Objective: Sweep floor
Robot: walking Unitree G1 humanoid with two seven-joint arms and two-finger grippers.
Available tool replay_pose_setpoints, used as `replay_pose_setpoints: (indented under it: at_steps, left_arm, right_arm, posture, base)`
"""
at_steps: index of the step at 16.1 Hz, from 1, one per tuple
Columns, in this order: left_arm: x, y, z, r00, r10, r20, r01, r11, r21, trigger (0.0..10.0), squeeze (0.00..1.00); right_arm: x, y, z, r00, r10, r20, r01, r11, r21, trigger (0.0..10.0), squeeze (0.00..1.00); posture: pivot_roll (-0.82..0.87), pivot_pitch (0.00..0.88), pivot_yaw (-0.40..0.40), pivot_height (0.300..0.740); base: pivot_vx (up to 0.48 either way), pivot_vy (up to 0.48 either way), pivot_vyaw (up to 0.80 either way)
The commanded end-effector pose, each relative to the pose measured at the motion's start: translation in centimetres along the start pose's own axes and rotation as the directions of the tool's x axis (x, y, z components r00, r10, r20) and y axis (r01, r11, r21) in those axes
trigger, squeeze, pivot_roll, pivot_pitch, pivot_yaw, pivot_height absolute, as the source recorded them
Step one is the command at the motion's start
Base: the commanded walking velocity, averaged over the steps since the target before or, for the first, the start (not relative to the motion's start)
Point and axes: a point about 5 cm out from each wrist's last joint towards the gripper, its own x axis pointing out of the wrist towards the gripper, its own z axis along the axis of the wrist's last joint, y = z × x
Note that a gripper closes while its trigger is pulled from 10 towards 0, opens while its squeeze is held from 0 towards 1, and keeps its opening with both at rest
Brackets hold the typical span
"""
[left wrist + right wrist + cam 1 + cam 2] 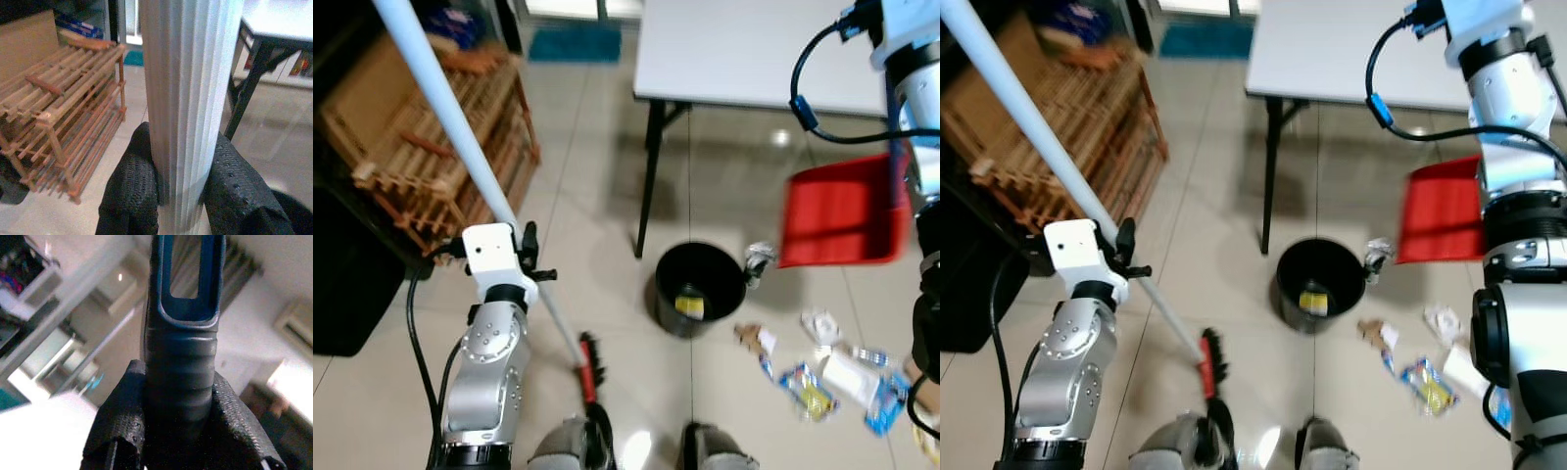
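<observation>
On the tiled floor (pixel 587 235) of a lived-in room, a broom (pixel 489 186) leans across the robot's front, its long pale ribbed handle running from the upper left down to a red-and-black brush head (pixel 589 370) resting on the tiles just ahead of the robot's feet. The left gripper (pixel 183 196) is clamped around the handle partway down, both black fingers (pixel 132 186) pressed flat against the ribbing. The handle looks light, hollow and stiff, so the grip should hold without slipping, though the long reach above the grasp may make it swing; a hold nearer the middle, as here, seems the sensible place. The right gripper (pixel 178 421) is closed on the dark ridged handle of a red dustpan (pixel 842 211), which hangs raised above the floor at the robot's right, blurred in both head views. A thin plastic pan like this is probably light and slightly flexible. Between the two tools stands a black bin (pixel 698 286) with something yellow inside, near the black leg of a white table (pixel 754 49). Scattered wrappers and scraps of litter (pixel 822 372) lie on the tiles just right of the bin, not yet swept. A wooden slatted rack (pixel 431 147) stands off to the left
</observation>
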Motion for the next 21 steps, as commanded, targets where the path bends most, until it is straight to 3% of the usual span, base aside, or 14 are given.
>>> replay_pose_setpoints:
  at_steps: [1,21]
  left_arm:
    - [-0.11,0.08,0.44,1.000,0.008,0.028,-0.008,1.000,-0.002,10.0,0.00]
    - [-0.11,0.08,0.44,1.000,0.008,0.028,-0.008,1.000,-0.002,10.0,0.00]
  right_arm:
    - [0.77,-1.26,1.58,0.997,-0.027,0.075,0.028,1.000,-0.010,10.0,0.00]
    - [0.77,-1.26,1.58,0.997,-0.027,0.075,0.028,1.000,-0.010,10.0,0.00]
  posture:
    - [-0.21,0.226,0.075,0.740]
    - [-0.21,0.226,0.075,0.740]
  base:
    - [0.000,0.000,0.00]
    - [0.000,0.000,0.00]
